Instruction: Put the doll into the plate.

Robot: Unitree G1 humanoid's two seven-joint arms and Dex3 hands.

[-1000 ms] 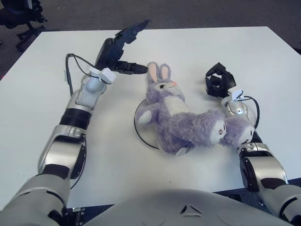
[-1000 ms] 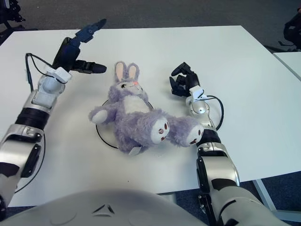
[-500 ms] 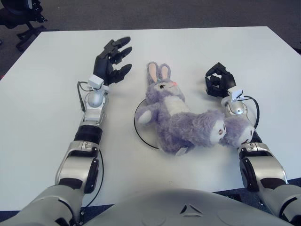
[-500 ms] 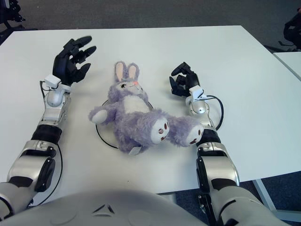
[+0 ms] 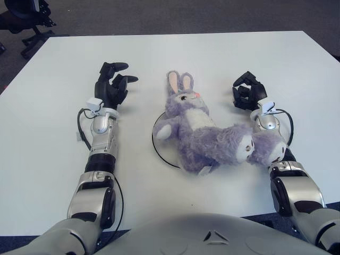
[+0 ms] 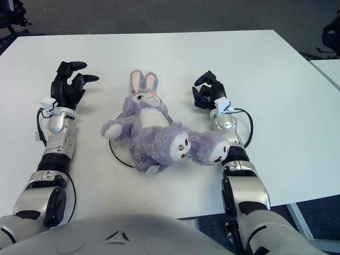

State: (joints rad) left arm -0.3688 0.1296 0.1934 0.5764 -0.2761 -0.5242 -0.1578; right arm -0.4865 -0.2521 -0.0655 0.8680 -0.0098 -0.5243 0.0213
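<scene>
Pulled back and lowered since a second ago, left hand (image 5: 110, 85), now well to the left of the doll (image 5: 204, 133) and clear of it, fingers (image 5: 127, 79) loosely spread and holding nothing; forearm stretched straight along the white table (image 5: 48, 159). No change in the doll or the right hand (image 5: 248, 91) across the earlier pictures. Nearest, grey torso shell at the bottom edge, with both silver forearms reaching away from it. Next, purple plush rabbit lying on its back, body over the plate (image 5: 159, 146), whose dark rim shows only as an arc on the doll's left side. Feet with pale soles splayed toward the right, reaching beyond the rim and pressed against the right forearm. White belly up, one white paw hanging over the rim on the left. Head and pink-lined ears pointing away from the robot, past the plate's far edge. Farther right, beside the doll's head and apart from it, right hand with fingers curled inward, gripping nothing. Farthest, grey carpet beyond the table edge and an office chair (image 5: 26, 16) base at the upper left corner.
</scene>
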